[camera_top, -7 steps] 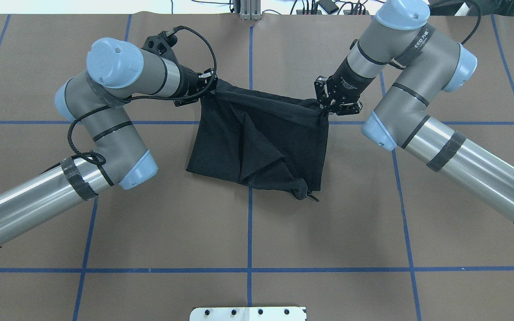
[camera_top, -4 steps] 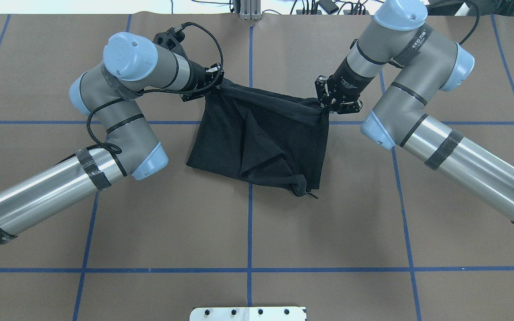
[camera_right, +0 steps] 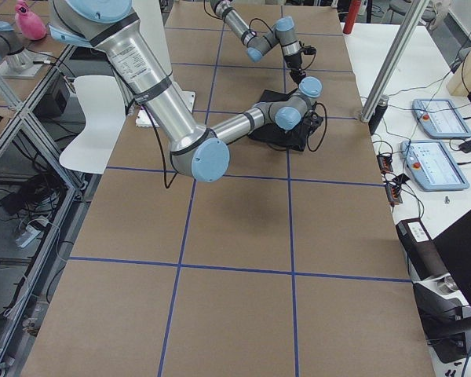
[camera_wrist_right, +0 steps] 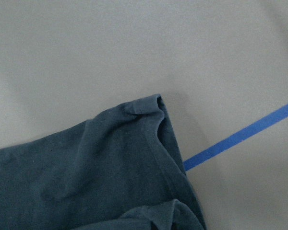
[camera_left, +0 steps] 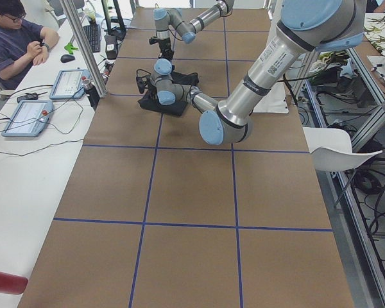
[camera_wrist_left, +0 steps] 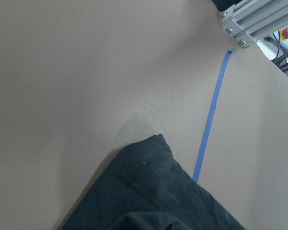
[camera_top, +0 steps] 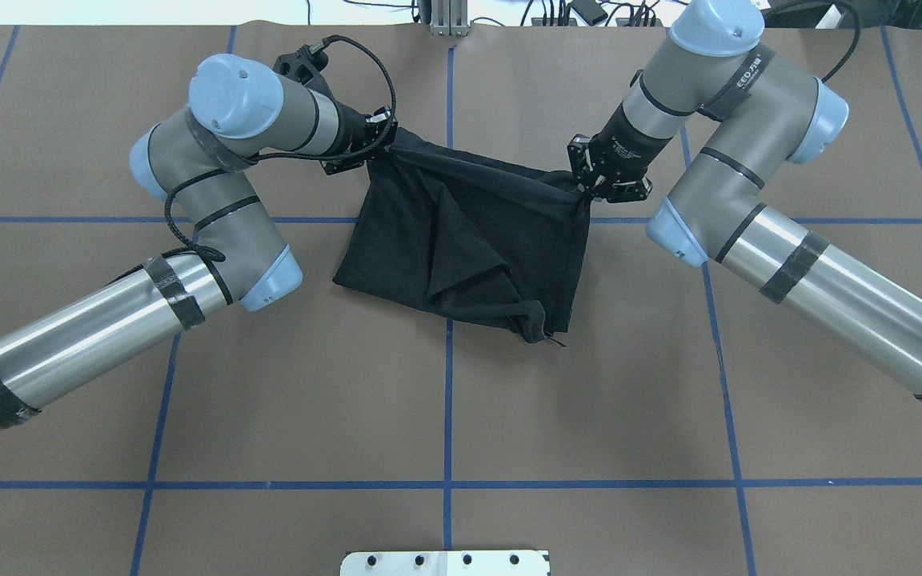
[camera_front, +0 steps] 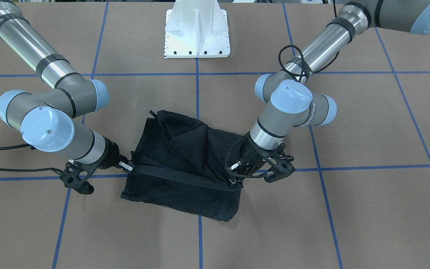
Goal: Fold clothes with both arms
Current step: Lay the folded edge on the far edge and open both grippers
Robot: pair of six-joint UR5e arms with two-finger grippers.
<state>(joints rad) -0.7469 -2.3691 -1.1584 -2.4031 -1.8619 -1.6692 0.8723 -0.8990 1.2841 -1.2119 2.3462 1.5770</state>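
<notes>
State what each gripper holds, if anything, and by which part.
Both hold the black T-shirt: the left gripper and the right gripper pinch opposite ends of its taut far edge.

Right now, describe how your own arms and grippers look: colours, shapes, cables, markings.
Both the left arm and right arm are silver tubes with grey cylindrical joints, light-blue caps and black tape bands. A black braided cable loops along the left arm; small lettering marks the right arm. The left gripper and right gripper are black, two-fingered.
</notes>
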